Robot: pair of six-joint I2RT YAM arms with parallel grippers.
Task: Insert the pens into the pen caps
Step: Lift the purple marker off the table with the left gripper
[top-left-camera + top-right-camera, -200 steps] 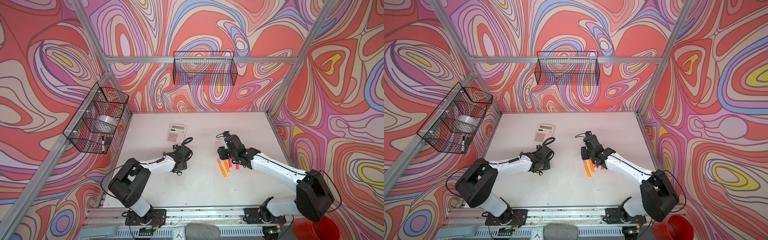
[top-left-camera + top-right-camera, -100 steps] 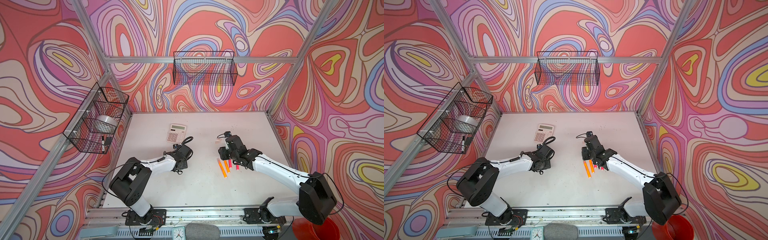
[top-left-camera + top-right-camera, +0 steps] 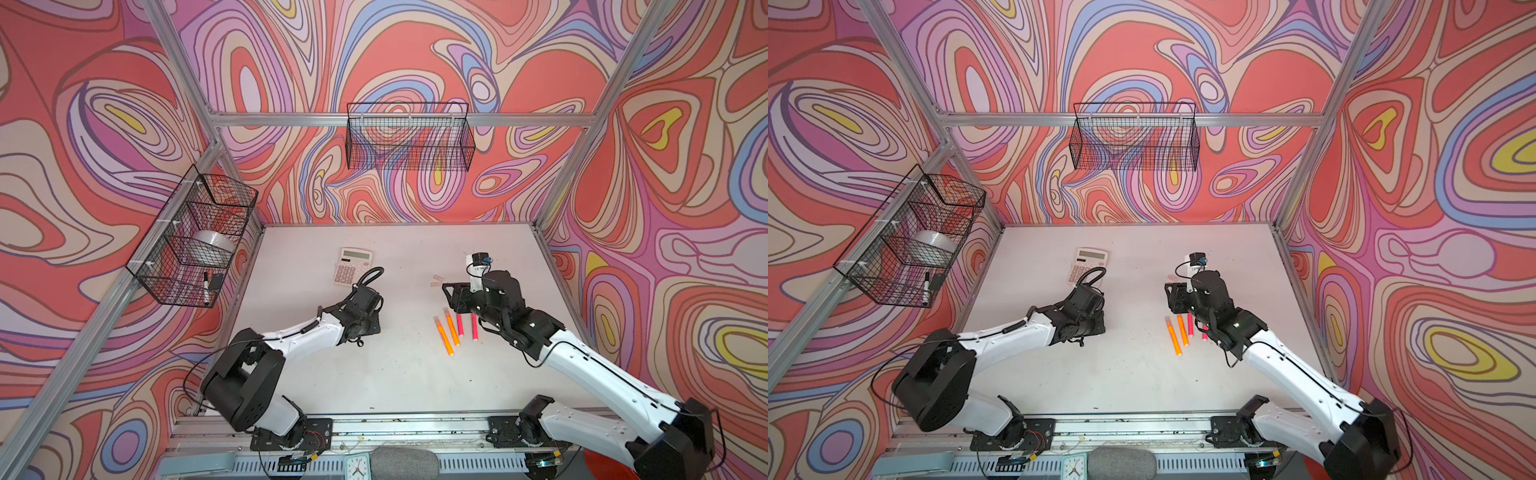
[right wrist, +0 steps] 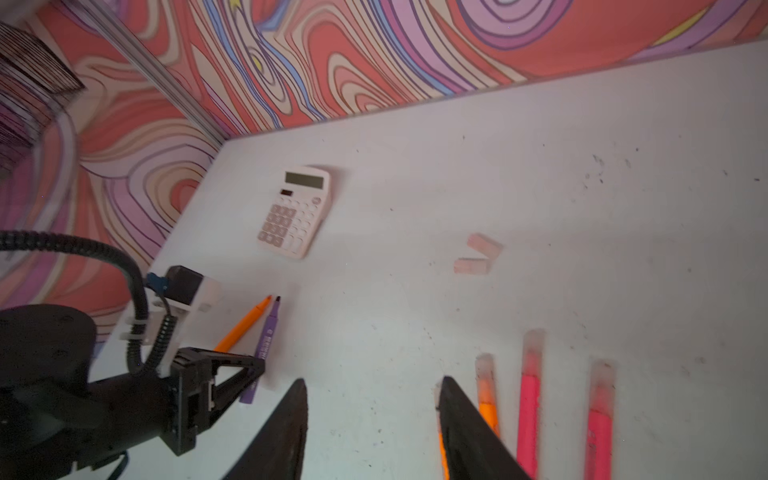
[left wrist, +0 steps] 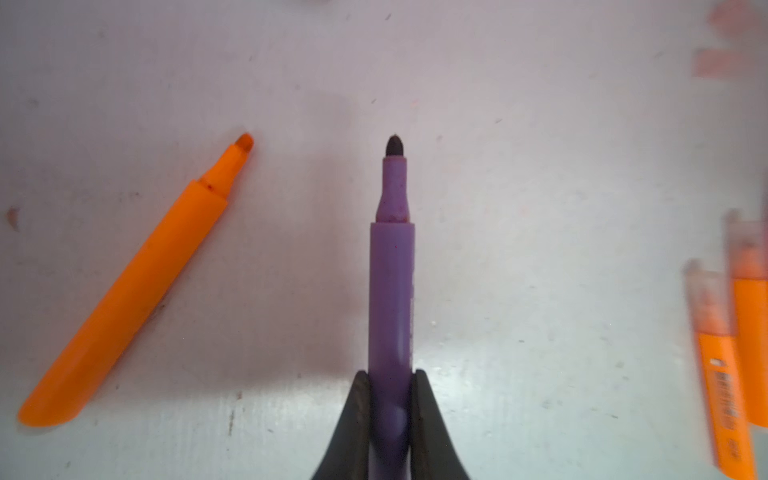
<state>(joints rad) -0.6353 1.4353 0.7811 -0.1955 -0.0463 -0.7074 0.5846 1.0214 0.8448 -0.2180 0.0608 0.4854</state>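
Left claw (image 5: 390, 372) clamps purple pen (image 5: 391, 282); barrel print illegible; right claw (image 4: 372, 379) parted.

My left hand (image 3: 1097, 325) sits low over the counter (image 3: 1121, 374), near the calculator (image 3: 1090, 266). My right hand (image 3: 1173, 298) hangs just beyond a row of pens lying side by side: two orange pens (image 3: 1172, 337) and two pink pens (image 3: 1190, 325), one of them partly hidden.

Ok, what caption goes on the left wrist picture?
Left gripper shut on uncapped purple pen, orange pen lying beside it.
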